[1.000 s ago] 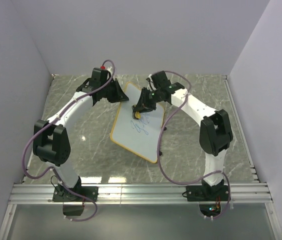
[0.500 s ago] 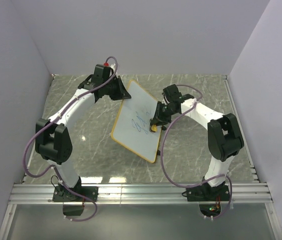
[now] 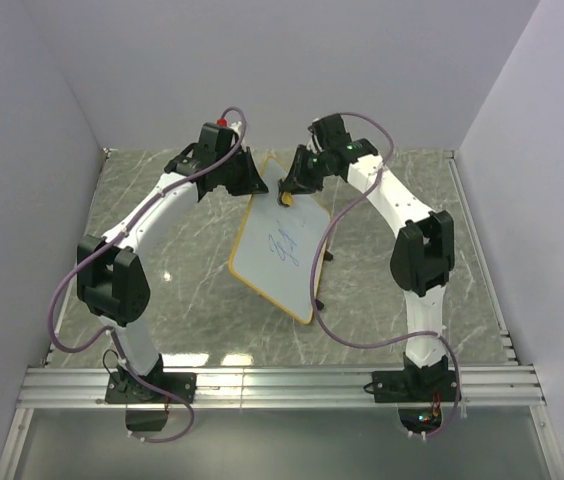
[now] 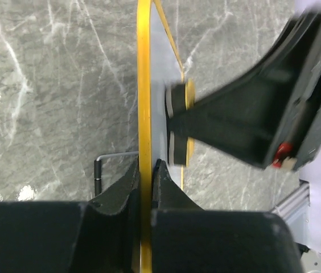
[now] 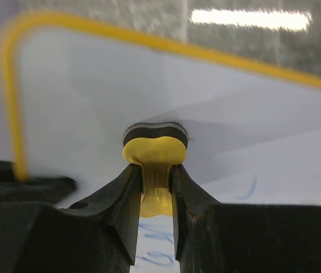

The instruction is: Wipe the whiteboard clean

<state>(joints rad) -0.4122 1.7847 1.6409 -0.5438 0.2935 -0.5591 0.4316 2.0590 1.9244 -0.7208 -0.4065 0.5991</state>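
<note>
The whiteboard (image 3: 280, 250) is white with an orange-yellow frame and blue scribbles (image 3: 284, 247) in its middle. It is tilted, with its far edge raised. My left gripper (image 3: 250, 186) is shut on the frame's far edge (image 4: 143, 102). My right gripper (image 3: 288, 192) is shut on the yellow-and-black eraser (image 5: 155, 149) and presses its black pad against the board near the far end (image 5: 92, 96). The eraser also shows in the left wrist view (image 4: 178, 129). Blue marks (image 5: 160, 253) lie below the eraser.
A bent metal stand leg with a black end shows over the grey marble table (image 3: 162, 240) behind the board. Grey walls close in the back and both sides. A metal rail (image 3: 282, 380) runs along the near edge.
My right gripper swept the eraser from the board's far part down to its right edge, then back up to the far end. The left gripper shifted right, tilting the board more.
</note>
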